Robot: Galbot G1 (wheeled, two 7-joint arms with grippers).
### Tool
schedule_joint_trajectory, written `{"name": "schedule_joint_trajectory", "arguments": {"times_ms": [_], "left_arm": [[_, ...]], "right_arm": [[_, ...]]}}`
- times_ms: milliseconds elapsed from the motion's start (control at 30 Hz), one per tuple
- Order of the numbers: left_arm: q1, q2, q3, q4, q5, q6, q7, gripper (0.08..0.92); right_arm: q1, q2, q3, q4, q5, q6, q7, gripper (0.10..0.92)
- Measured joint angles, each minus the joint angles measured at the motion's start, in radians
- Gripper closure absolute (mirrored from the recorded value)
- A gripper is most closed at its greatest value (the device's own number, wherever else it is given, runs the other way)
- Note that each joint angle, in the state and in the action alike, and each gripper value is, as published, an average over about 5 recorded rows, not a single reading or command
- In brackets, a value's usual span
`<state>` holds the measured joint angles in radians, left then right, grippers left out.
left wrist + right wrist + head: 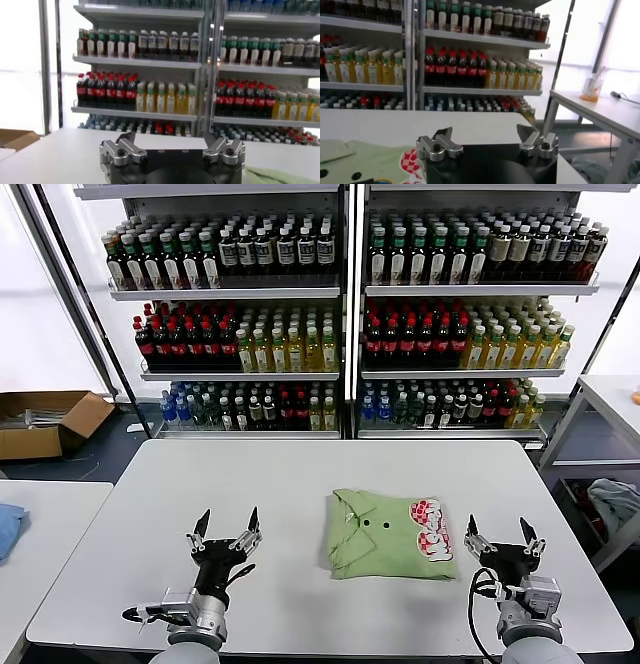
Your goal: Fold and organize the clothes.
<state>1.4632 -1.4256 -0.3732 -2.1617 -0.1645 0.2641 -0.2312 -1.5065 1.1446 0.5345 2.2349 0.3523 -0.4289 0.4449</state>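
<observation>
While both arms sit low at the near edge of the white table (300,474), you have the light green polo shirt (385,536) lying folded into a compact rectangle right of the table's middle, its collar toward the left and its red-and-white chest print (430,541) toward the right. The shirt's near edge lies well inside the table's near edge, and its far edge leaves a broad bare stretch before the table's far edge.

Your left gripper (227,528) hovers over the near-left part of the table, jaws spread wide and holding nothing; bare tabletop lies between it and the shirt's left edge. Your right gripper (499,535) stands just beside the shirt's right edge, jaws likewise wide apart and empty, with the table's right edge near on its other side.

Beyond the far edge stand the drink shelves (345,289), packed with bottles. To the left, a second table (40,524) carries a blue cloth (8,526) at its left side, and a cardboard box (45,422) lies on the floor behind it. To the right, a frame holds a grey-white cloth heap (615,504).
</observation>
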Motion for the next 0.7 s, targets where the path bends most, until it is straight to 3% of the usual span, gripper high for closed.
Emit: {"name": "schedule_joint_trajectory", "arguments": {"times_ms": [700], "left_arm": [[-0.007,-0.007,-0.043,0.007,-0.017,-0.031,0.000,0.177]], "right_arm": [[-0.012,-0.040,0.009,0.010,-0.013,-0.014,-0.013,0.203]]}}
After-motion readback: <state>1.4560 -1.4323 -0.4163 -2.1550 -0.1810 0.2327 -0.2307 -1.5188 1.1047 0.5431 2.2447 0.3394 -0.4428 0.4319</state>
